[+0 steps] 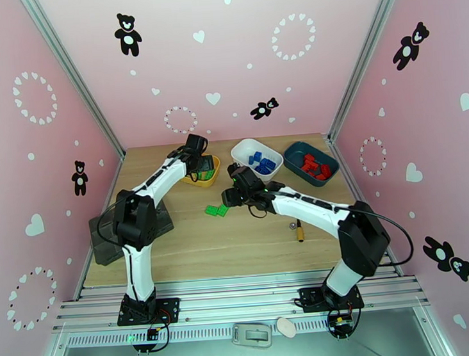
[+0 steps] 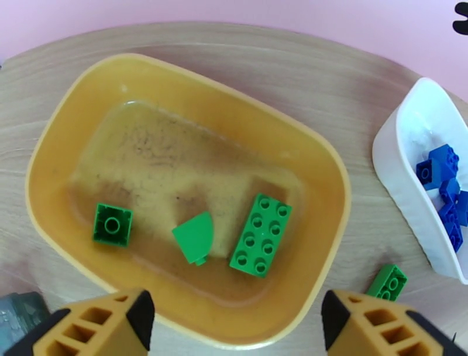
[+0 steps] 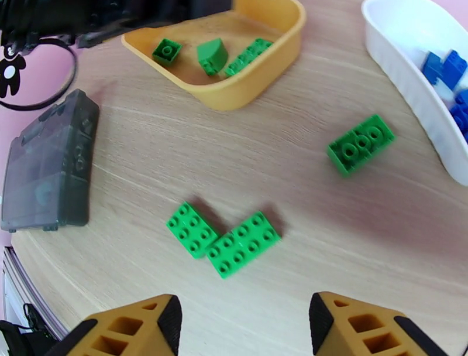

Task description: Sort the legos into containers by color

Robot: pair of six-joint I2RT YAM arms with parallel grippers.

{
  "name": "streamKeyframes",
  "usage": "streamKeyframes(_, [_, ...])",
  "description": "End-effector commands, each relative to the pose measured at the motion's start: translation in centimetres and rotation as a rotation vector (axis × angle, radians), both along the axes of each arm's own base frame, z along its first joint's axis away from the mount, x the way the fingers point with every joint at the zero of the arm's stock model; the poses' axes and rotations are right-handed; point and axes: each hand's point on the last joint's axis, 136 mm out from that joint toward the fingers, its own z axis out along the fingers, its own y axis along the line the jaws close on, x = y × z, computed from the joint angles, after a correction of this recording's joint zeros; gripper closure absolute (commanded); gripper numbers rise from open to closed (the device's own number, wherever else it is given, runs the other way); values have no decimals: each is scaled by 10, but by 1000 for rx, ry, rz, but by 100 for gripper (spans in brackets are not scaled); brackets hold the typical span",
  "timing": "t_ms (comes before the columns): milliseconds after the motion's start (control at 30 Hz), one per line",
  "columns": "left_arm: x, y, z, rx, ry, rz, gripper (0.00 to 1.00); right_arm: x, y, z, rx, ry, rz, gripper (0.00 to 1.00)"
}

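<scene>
My left gripper [image 2: 237,316] hangs open and empty over the near rim of the yellow bin [image 2: 193,76]. In that bin lie a small square green lego [image 2: 112,224], a curved green piece [image 2: 195,237] and a long green brick [image 2: 261,234]. My right gripper [image 3: 245,322] stands open above two touching green legos [image 3: 192,229] [image 3: 243,243] on the table; a third green brick [image 3: 360,144] lies near the white bin [image 3: 403,70]. From above, the white bin [image 1: 240,150] holds blue legos [image 1: 262,163] and the teal bin [image 1: 294,153] holds red legos [image 1: 314,165].
A dark grey organizer box [image 1: 104,239] sits at the table's left edge under the left arm. A yellow-handled screwdriver [image 1: 299,232] lies right of centre near the right arm. Pink walls close the table on three sides.
</scene>
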Motion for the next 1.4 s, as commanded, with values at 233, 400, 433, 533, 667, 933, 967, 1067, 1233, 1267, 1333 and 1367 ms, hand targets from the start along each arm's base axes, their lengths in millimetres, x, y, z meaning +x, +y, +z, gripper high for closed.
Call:
streamKeyframes(233, [-63,-30,28,-3,-72,-126,15,-13,-52,17,11,-56,-102,33])
streamKeyframes(400, [-75,-62,20,0,-67,-239,14,-19,-74,14,29,-49,-130,29])
streamKeyframes(433, [-75,-69,17,1,-63,-258,14,-21,-78,14,31,-48,-138,27])
streamKeyframes(533, [-73,-92,8,9,-52,-321,14,-26,-93,12,35,-51,-169,23])
streamKeyframes(667, [-67,-125,-11,17,-23,-404,15,-33,-113,13,38,-59,-210,11])
streamKeyframes(933, [-45,-154,-53,47,43,-454,17,-48,-137,11,13,-58,-242,1])
streamKeyframes(967, [-43,-156,-57,45,48,-461,18,-49,-139,9,13,-57,-245,2])
streamKeyframes(1067, [-39,-163,-70,49,66,-472,21,-52,-144,5,12,-49,-255,6])
streamKeyframes(1233, [-35,-168,-85,61,92,-476,26,-53,-145,3,12,-40,-257,12])
streamKeyframes(1267, [-34,-168,-87,65,95,-473,26,-53,-145,3,15,-40,-257,12])
streamKeyframes(1333, [-33,-167,-92,73,101,-470,28,-53,-144,5,19,-42,-255,13])
streamKeyframes(1367, [-33,-167,-94,77,104,-469,29,-53,-144,5,21,-43,-255,13])
